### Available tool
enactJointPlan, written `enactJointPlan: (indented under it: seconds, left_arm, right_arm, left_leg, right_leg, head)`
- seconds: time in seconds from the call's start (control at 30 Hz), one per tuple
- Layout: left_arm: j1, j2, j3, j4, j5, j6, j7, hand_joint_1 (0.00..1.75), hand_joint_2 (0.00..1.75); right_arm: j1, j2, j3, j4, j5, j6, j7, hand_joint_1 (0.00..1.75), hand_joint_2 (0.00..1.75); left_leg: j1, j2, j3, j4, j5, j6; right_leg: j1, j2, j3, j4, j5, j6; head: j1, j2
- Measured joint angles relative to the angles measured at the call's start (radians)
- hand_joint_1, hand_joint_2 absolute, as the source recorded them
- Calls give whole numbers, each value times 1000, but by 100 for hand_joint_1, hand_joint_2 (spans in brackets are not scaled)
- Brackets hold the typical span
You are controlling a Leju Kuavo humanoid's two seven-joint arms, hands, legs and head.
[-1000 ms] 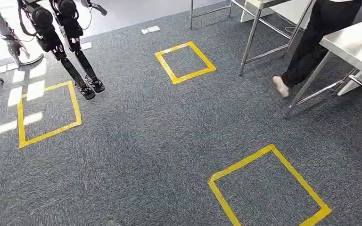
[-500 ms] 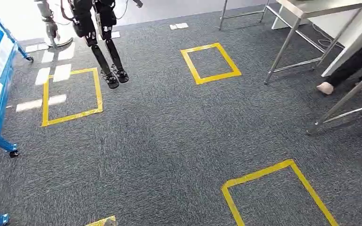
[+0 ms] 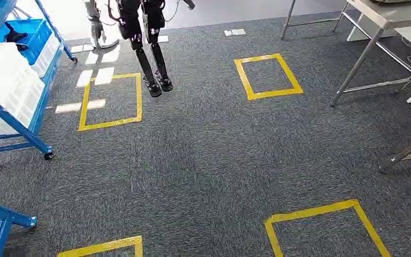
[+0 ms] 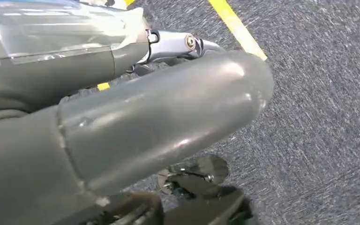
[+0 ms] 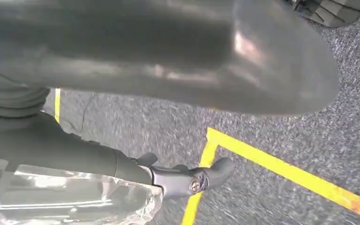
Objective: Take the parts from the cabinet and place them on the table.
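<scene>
Several white bins [image 3: 5, 80] are seen stacked on the blue cabinet [image 3: 12, 121] at the left of the head view, with a blue bin [image 3: 32, 33] beyond them on the same shelf; a small dark thing [image 3: 13, 36] is seen in the blue bin, too small to be told as a part. The steel bench [image 3: 390, 13] is seen at the far right, well apart from the cabinet, with grey carpet [image 3: 208, 150] marked by yellow tape squares [image 3: 267, 95] between them; a second robot's dark legs [image 3: 150, 59] are seen at the far side. The left hand [image 4: 159, 117] is shown close over the carpet, with crinkled clear film [image 4: 51, 28] beside its fingers [image 4: 173, 44]; the same is shown at the right hand [image 5: 168, 56]; whether either hand's fingers are grasping the film cannot be told.
</scene>
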Motion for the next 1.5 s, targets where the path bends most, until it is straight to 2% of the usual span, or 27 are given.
enactJointPlan:
  seconds: [0.07,0.17,0.2,0.23,0.37,0.4,0.43,0.5,0.57,0.6,0.67,0.7,0.73,0.87,0.93,0.97,1.03,1.07,1.1,1.17,1.2,1.23,1.37,1.4,1.43,1.47,1.5]
  left_arm:
    - [3,0,0,0,0,0,0,0,0]
    - [3,1,0,0,0,0,0,0,0]
    - [2,0,0,0,0,0,0,0,0]
    - [-3,0,0,0,0,0,0,0,0]
    - [-1,2,0,0,0,0,0,0,0]
    - [1,1,0,0,1,0,-1,0,0]
    - [-1,2,1,0,2,2,-1,0,0]
    - [-5,1,0,0,2,2,-3,0,0]
    - [-2,2,1,0,2,2,-3,0,0]
    - [0,3,1,0,2,2,-3,0,0]
    - [0,3,1,0,2,2,-3,0,0]
    - [0,3,1,0,2,2,-3,0,0]
    - [-1,3,1,0,2,2,-3,0,0]
    - [4,4,1,0,2,1,1,0,0]
    - [5,5,1,0,2,1,2,0,0]
    - [3,5,1,0,2,1,2,0,0]
    - [2,5,1,0,2,0,4,0,0]
    - [4,5,1,0,2,-1,6,0,0]
    - [6,5,1,0,2,-1,9,0,0]
    - [6,6,1,0,1,-1,18,0,0]
    - [5,7,1,0,1,-1,23,0,0]
    - [1,7,1,0,1,-2,34,0,0]
    - [-2,10,5,0,10,-18,99,0,0]
    - [0,10,7,0,13,-22,113,0,0]
    - [1,10,10,0,13,-24,121,0,0]
    - [-1,11,11,0,14,-27,129,0,0]
    - [-3,10,13,0,15,-32,140,0,0]
  right_arm:
    - [0,0,0,0,0,0,0,0,0]
    - [-1,2,0,0,0,0,0,0,0]
    - [-1,2,1,0,0,0,0,0,0]
    - [0,2,1,0,0,0,0,0,0]
    - [-7,1,3,0,0,0,0,0,0]
    - [-8,0,4,0,0,0,0,0,0]
    - [-6,1,6,0,0,0,0,0,0]
    - [0,3,10,0,0,0,0,0,0]
    - [2,2,11,0,0,0,0,0,0]
    - [2,2,13,0,0,0,0,0,0]
    - [0,0,18,0,0,0,0,0,0]
    - [0,0,18,0,0,0,0,0,0]
    - [0,0,19,0,0,0,0,0,0]
    - [-3,0,23,0,0,0,0,0,0]
    - [-4,1,25,0,0,0,0,0,0]
    - [-1,0,25,0,0,0,0,0,0]
    - [3,0,25,0,0,1,1,0,0]
    - [3,0,25,0,0,3,1,0,0]
    - [2,0,25,0,0,4,1,0,0]
    - [0,0,25,0,0,4,2,0,0]
    - [-1,1,25,0,0,4,2,0,0]
    - [0,1,25,0,0,4,3,0,0]
    - [-6,2,26,0,0,4,4,0,0]
    - [-8,2,28,0,0,4,4,0,0]
    - [-7,1,28,0,0,4,5,0,0]
    - [-6,3,28,1,0,4,5,0,0]
    - [-3,3,28,1,0,5,5,0,0]
  left_leg:
    - [5,3,-31,66,-9,-6]
    - [11,34,86,-138,90,-9]
    - [11,81,135,-212,108,-6]
    - [4,85,145,-239,104,-2]
    - [-5,39,141,-248,114,30]
    - [-1,33,144,-252,119,37]
    - [1,23,141,-253,123,45]
    - [0,-2,136,-253,126,52]
    - [-3,-28,134,-253,128,53]
    - [-4,-40,134,-252,128,53]
    - [-3,-66,136,-252,130,49]
    - [-2,-76,136,-252,132,46]
    - [-10,-87,132,-245,131,39]
    - [-4,-119,124,-252,140,15]
    - [-6,-39,99,-191,89,10]
    - [-4,-17,68,-123,47,5]
    - [0,-2,-4,30,-19,-2]
    - [2,1,-20,63,-21,-5]
    - [4,4,-11,47,-2,-6]
    - [5,21,65,-96,73,-5]
    - [5,50,113,-179,104,-2]
    - [-1,98,144,-237,104,1]
    - [-12,46,137,-244,112,25]
    - [1,37,146,-259,123,38]
    - [-2,30,146,-261,126,43]
    - [-1,18,143,-261,129,50]
    - [-1,4,140,-261,130,51]
  right_leg:
    - [1,-25,-1,0,-1,-1]
    - [0,-55,2,0,-5,3]
    - [4,-62,7,1,-7,7]
    - [17,-70,1,9,-14,16]
    - [21,-101,14,4,-19,36]
    - [8,-51,3,25,-33,40]
    - [8,-14,-20,77,-66,33]
    - [6,9,-101,244,-138,24]
    - [5,14,-148,335,-157,31]
    - [4,14,-139,310,-141,37]
    - [0,24,-63,146,-64,53]
    - [-6,58,-19,54,-31,56]
    - [-4,94,-10,11,-19,52]
    - [1,57,-1,8,-6,20]
    - [-5,36,-2,4,2,3]
    - [-3,23,-1,4,1,1]
    - [3,-6,-3,4,-1,-3]
    - [5,-19,-3,4,-2,-3]
    - [5,-31,-2,4,-3,-4]
    - [5,-52,1,4,-5,-5]
    - [6,-60,5,5,-9,-3]
    - [14,-68,6,6,-13,2]
    - [22,-108,11,4,-19,18]
    - [21,-88,3,16,-28,27]
    - [15,-34,-2,45,-47,27]
    - [11,-2,-35,116,-87,20]
    - [8,7,-73,196,-123,17]
  head:
    - [0,0]
    - [-1,0]
    - [-3,0]
    - [-3,0]
    - [3,0]
    - [5,0]
    - [7,0]
    - [8,0]
    - [8,0]
    - [8,0]
    - [8,0]
    - [9,0]
    - [9,0]
    - [6,0]
    - [2,0]
    - [0,0]
    - [1,0]
    - [1,0]
    - [2,0]
    - [2,0]
    - [0,0]
    - [-1,0]
    - [4,0]
    - [4,0]
    - [5,0]
    - [6,0]
    - [6,0]
